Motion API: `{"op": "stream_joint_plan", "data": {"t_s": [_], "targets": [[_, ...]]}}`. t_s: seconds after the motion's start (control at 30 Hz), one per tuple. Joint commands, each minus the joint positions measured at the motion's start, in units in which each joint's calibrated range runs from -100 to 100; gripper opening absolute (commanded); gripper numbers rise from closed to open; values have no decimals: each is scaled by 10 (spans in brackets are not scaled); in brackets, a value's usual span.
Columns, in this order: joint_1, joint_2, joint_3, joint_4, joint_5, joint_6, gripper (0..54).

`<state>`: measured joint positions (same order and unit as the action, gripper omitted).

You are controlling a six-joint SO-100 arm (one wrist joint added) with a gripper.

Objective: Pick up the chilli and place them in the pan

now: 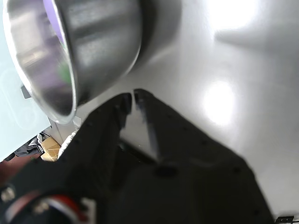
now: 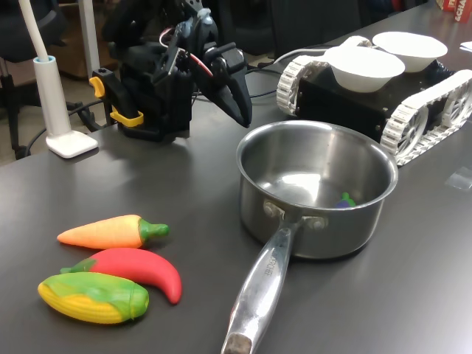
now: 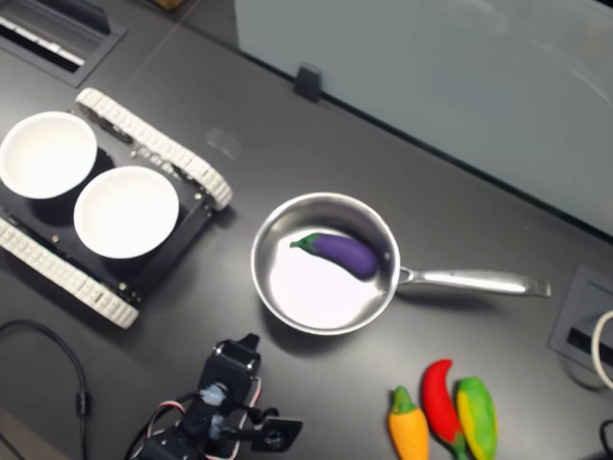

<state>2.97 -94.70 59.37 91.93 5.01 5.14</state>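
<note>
Red chilli [image 2: 140, 269], lower left in the first exterior view, lies wedged between carrot [image 2: 110, 231] and corn [image 2: 94, 298], so the empty, nearly pressed-together gripper [image 2: 240, 110] risks nudging neighbours.

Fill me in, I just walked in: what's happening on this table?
The arm's end effector hangs near the pan, holding nothing, its jaws nearly closed. The chilli lies untouched on the table between a carrot and a corn cob. The pan already holds a purple eggplant.
</note>
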Motion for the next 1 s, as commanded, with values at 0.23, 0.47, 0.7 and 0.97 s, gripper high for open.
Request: {"op": "stream_joint_plan", "data": {"t_s": [0.23, 0.47, 0.7, 0.97], "targets": [[2, -2, -107, 26, 6, -1, 4], [8, 46, -172, 32, 0, -1, 3], [12, 92, -276, 62, -3, -1, 2], [41, 124, -354, 75, 1, -2, 2]]}}
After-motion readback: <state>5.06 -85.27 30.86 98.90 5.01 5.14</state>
